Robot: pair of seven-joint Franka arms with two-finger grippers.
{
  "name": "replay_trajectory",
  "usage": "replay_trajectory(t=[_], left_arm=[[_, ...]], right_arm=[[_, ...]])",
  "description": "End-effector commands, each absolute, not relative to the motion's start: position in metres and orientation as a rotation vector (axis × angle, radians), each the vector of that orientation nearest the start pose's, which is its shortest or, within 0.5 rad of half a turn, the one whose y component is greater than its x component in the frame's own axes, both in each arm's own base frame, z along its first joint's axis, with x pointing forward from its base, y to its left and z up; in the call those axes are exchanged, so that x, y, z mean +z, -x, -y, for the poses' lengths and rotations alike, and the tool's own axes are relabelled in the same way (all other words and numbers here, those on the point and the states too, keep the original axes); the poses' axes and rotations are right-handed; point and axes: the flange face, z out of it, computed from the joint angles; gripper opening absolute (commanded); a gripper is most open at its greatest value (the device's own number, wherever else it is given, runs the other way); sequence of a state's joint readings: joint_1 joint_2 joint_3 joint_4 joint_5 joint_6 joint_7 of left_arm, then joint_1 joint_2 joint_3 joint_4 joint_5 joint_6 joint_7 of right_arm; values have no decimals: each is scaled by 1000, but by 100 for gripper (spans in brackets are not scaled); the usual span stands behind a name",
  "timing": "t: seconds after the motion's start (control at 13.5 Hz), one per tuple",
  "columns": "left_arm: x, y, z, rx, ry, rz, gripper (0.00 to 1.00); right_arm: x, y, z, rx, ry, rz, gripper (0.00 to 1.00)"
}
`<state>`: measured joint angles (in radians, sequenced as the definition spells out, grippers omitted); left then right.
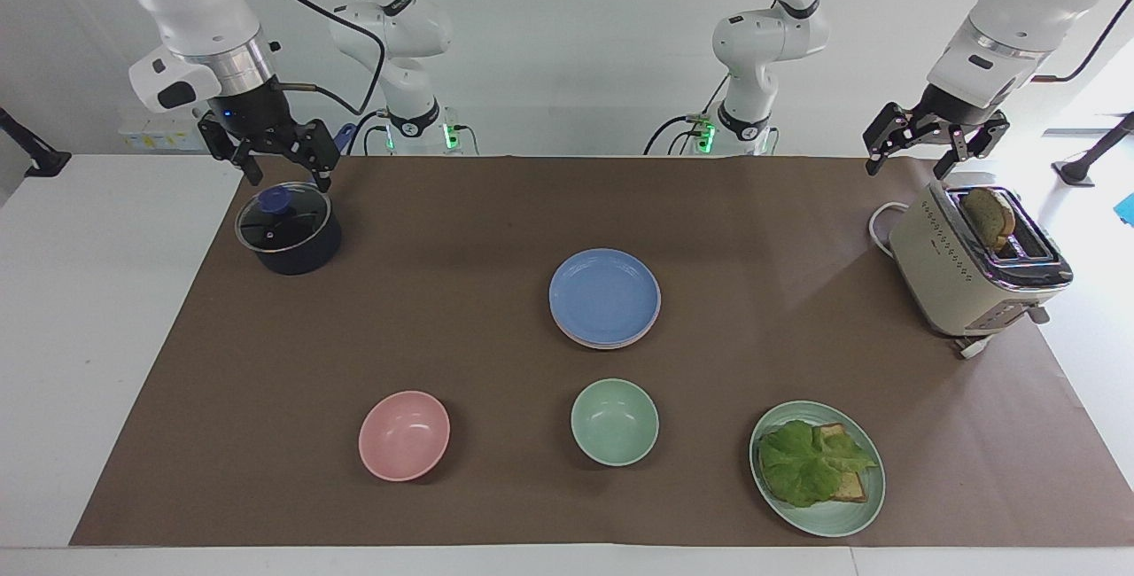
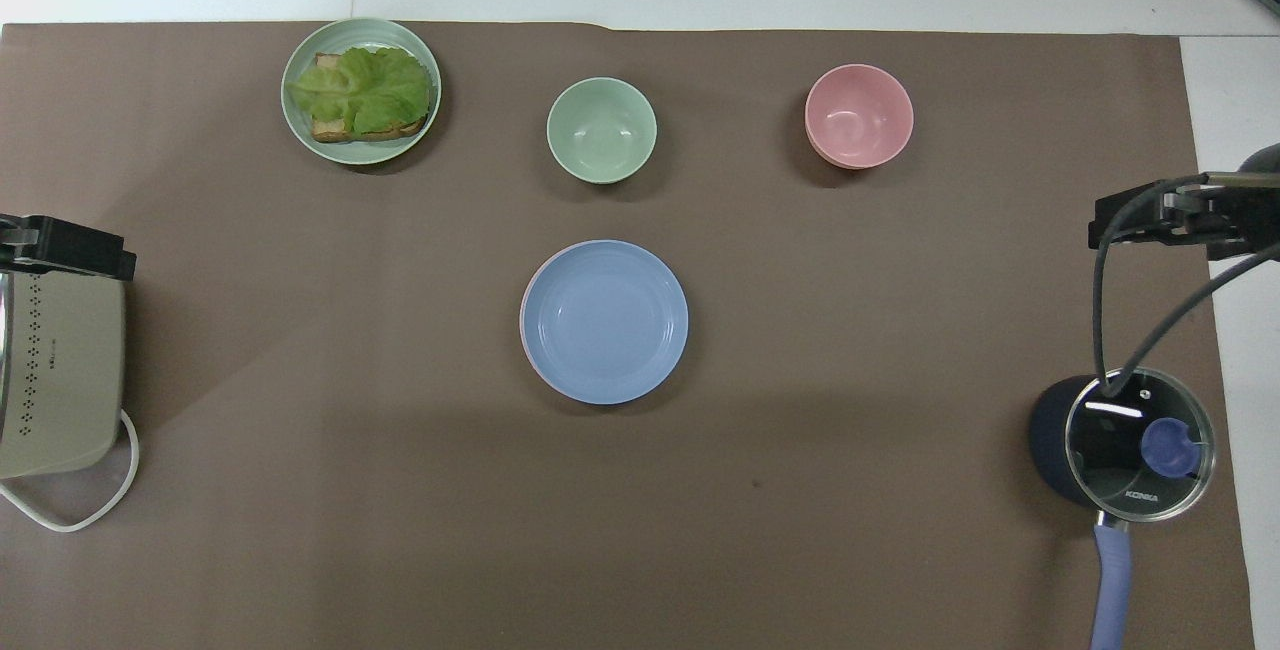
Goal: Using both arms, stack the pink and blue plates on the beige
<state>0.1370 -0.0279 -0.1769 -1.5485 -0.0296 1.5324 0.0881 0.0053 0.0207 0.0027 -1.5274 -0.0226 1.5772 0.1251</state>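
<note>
Facing view: blue plate [image 1: 605, 295] tops the stack, seemingly pink beneath, midway between and well apart from both grippers. Right gripper [image 1: 282, 177] hangs wide and empty over the pot [image 1: 289, 237]; left gripper [image 1: 914, 168], also wide and empty, beside the toaster [image 1: 974, 266].

My workspace is evenly and brightly lit from above. The matte brown paper sheet [image 1: 496, 230] shows a broad band of soft shade across its middle. By the boxy cream toaster [image 1: 974, 270] daylight glares and washes out the white tabletop [image 1: 1094, 328]. The glass lid of the dark blue pot [image 2: 1135, 440] carries a small white glint. Bowls beside the round blue plate [image 2: 604, 322] cast short, soft shadows. Both views are sharp.
</note>
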Motion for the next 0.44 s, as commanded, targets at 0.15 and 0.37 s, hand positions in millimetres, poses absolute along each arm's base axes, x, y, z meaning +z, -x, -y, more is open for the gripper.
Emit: replay_trajectory(t=[0.15, 0.37], left_arm=[[650, -539, 25, -7, 3140, -221, 100], [650, -539, 25, -7, 3140, -221, 100]], right_arm=[[633, -551, 0, -25, 3151, -145, 100], [633, -551, -1, -25, 3149, -152, 100]])
